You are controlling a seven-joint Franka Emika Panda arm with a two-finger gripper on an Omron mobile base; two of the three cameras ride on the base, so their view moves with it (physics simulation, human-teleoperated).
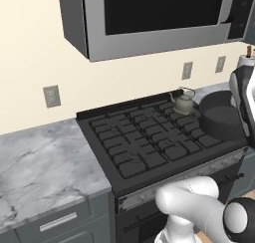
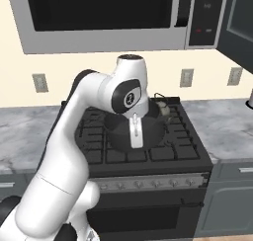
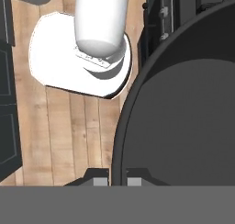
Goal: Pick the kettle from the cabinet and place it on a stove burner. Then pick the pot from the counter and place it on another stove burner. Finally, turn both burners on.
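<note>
So kettle (image 1: 184, 103) sits on back burner: done. Gripper (image 3: 117, 181) pinches pot (image 1: 221, 118) rim, pot over stove (image 1: 149, 142). Left: set pot down, turn both knobs.

1. The microwave (image 1: 154, 18) overhangs the stove burners (image 1: 144, 137), capping the room above them
2. The kettle (image 1: 184, 103) fills the back right burner
3. The pot (image 1: 221, 118), pinched at its rim by the gripper (image 3: 116, 178), covers the right front grate
4. Left and middle grates lie open to approach
</note>
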